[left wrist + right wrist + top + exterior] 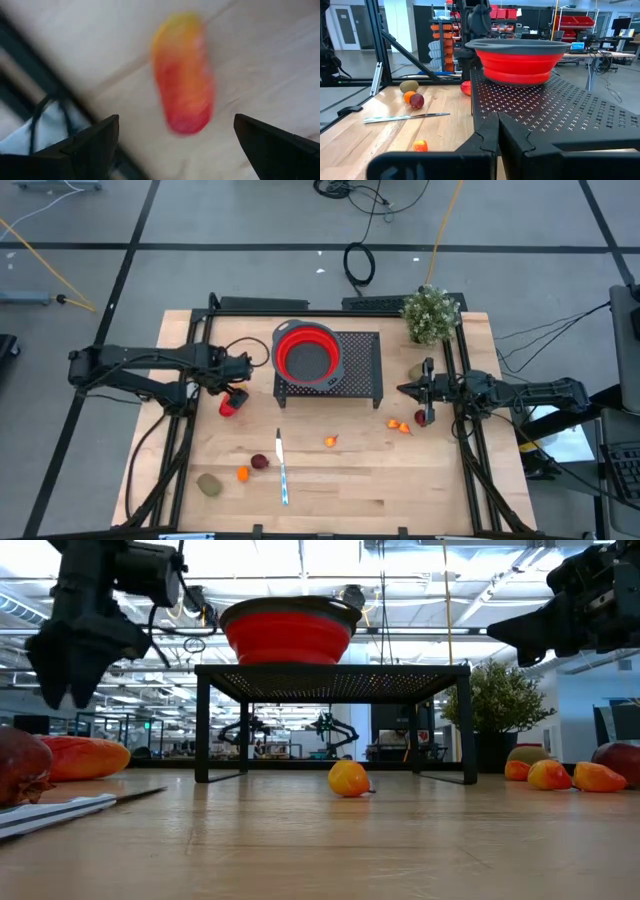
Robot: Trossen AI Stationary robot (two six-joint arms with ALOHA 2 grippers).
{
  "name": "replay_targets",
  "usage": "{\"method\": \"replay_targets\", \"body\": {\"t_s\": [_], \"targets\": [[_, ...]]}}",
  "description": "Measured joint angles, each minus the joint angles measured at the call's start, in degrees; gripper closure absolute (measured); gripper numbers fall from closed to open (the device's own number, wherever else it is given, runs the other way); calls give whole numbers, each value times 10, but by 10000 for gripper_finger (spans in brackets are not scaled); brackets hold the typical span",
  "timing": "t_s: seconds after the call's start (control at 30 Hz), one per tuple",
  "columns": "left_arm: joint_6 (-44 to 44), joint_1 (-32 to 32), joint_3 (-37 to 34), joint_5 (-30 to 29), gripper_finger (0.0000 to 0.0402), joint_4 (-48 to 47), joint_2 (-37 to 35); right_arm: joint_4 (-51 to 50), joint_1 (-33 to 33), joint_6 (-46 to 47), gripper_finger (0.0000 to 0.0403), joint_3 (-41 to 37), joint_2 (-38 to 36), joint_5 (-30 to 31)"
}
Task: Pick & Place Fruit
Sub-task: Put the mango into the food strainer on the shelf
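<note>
Red-orange oval fruit (184, 75) is lying on the desk's left side, directly under the left end effector (175, 145) hovering with fingers spread, so it should be dropping straight, straddling the narrow width before closing.

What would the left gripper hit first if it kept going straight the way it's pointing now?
Most likely the red-orange oval fruit. The left gripper has its fingers open and, in its wrist view, the fruit lies on the wooden table right ahead between them. How far off is unclear.
</note>
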Motion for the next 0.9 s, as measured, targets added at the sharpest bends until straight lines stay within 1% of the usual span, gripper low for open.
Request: {"method": "replay_targets", "body": {"t_s": [0.07,0.4,0.63,0.9], "targets": [[0,0,-5,0,11,23,1,0,0,0,403,0,0,0],[-53,2,-29,-3,11,42,1,1,0,2,403,0,0,0],[-70,1,-58,1,11,75,1,1,0,2,403,0,0,0],[-81,2,-85,-13,11,102,1,1,0,2,403,0,0,0]]}}
